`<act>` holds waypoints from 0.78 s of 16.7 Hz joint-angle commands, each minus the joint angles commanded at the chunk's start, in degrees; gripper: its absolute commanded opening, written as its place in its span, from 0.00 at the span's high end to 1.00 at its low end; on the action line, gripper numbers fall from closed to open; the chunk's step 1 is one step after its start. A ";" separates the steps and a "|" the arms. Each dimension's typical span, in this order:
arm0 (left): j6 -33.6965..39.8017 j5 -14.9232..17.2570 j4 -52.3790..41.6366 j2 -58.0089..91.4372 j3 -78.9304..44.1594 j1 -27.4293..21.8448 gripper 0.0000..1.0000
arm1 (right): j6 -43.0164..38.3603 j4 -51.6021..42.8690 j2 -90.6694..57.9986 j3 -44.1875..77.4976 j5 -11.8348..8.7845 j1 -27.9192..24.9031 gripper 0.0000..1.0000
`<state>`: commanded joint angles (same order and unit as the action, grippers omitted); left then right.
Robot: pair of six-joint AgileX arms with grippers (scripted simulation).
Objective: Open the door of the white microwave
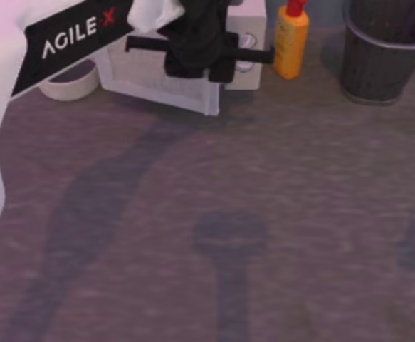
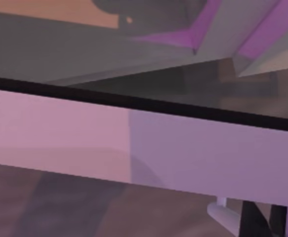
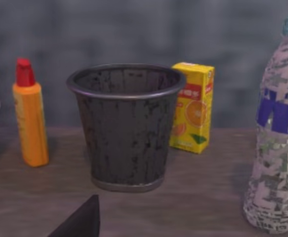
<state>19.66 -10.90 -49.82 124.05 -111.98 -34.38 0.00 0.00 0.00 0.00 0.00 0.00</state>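
The white microwave (image 1: 252,21) stands at the table's back, partly covered by my left arm. Its door (image 1: 150,75), with a speckled grey window, hangs slightly ajar, its free edge (image 1: 213,107) sticking out in front of the two-knob control panel (image 1: 247,53). My left gripper (image 1: 206,65) hovers over that free edge. In the left wrist view the door (image 2: 84,133) crosses the picture, and a white handle (image 2: 223,213) runs into my dark left gripper (image 2: 257,224), which is shut on it. My right gripper (image 3: 79,224) shows only as a dark tip, away from the microwave.
An orange bottle with a red cap (image 1: 291,39) stands right of the microwave, and a black bin (image 1: 386,50) at the back right. A round white bowl (image 1: 68,82) sits left of the microwave. A yellow juice box (image 3: 193,106) and a water bottle (image 3: 277,143) stand near the bin.
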 joint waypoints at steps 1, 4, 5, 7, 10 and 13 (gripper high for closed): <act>-0.87 0.29 0.52 -0.76 1.18 0.20 1.00 | 0.00 0.00 0.00 0.00 0.00 0.00 0.00; -4.07 1.82 2.67 -3.73 5.54 0.91 1.00 | 0.00 0.00 0.00 0.00 0.00 0.00 0.00; -4.96 2.35 3.31 -4.58 6.77 1.12 1.00 | 0.00 0.00 0.00 0.00 0.00 0.00 0.00; -5.87 2.92 3.95 -5.43 8.02 1.31 1.00 | 0.00 0.00 0.00 0.00 0.00 0.00 0.00; -5.87 2.92 3.95 -5.43 8.02 1.31 1.00 | 0.00 0.00 0.00 0.00 0.00 0.00 0.00; -5.87 2.92 3.95 -5.43 8.02 1.31 1.00 | 0.00 0.00 0.00 0.00 0.00 0.00 0.00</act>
<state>13.79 -7.98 -45.87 118.62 -103.96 -33.06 0.00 0.00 0.00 0.00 0.00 0.00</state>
